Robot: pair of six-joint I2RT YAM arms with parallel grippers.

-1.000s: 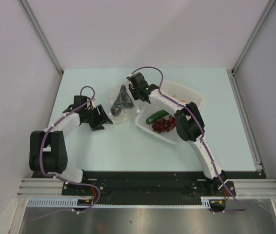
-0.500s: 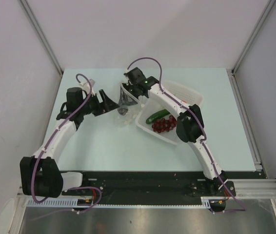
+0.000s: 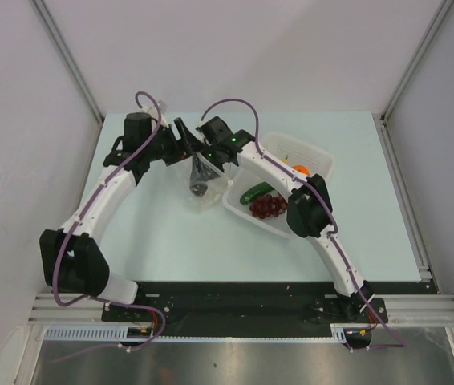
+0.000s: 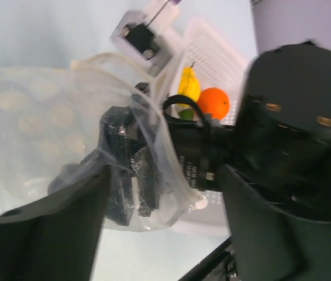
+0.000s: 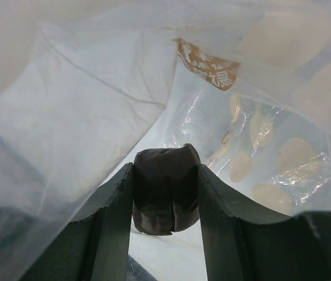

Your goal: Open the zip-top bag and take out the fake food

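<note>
Right gripper (image 5: 165,171): jaws closed on a small dark round fruit (image 5: 165,196), one finger pressed to each side. Both are inside the clear crinkly zip-top bag (image 5: 89,99), whose film fills the whole right wrist view. Left gripper (image 3: 185,144): fingers (image 4: 60,202) spread wide, gripping nothing that can be made out. Bag film drapes over one finger, and the right gripper's black body sits between them at the bag mouth, standing in the way. Bag location: far-centre of the pale blue-green table (image 3: 163,233), between the two wrists and just beside the left corner of the white perforated plastic basket (image 3: 311,152); whether bag and basket touch cannot be told. Basket contents, overhead view: long green cucumber (image 3: 257,192), dark red grape bunch (image 3: 267,206), orange ball (image 3: 299,168). Left wrist view: yellow pear-like fruit (image 4: 189,85) next to the orange ball, a small yellow patch overhead. Right wrist view only: the grip on the dark fruit, which overhead is just a dark blur within the bag. Edges: basket on the bag's right, both arms crowding its far side, grey side walls (image 3: 18,120) well apart, bare table on its near and left sides.
</note>
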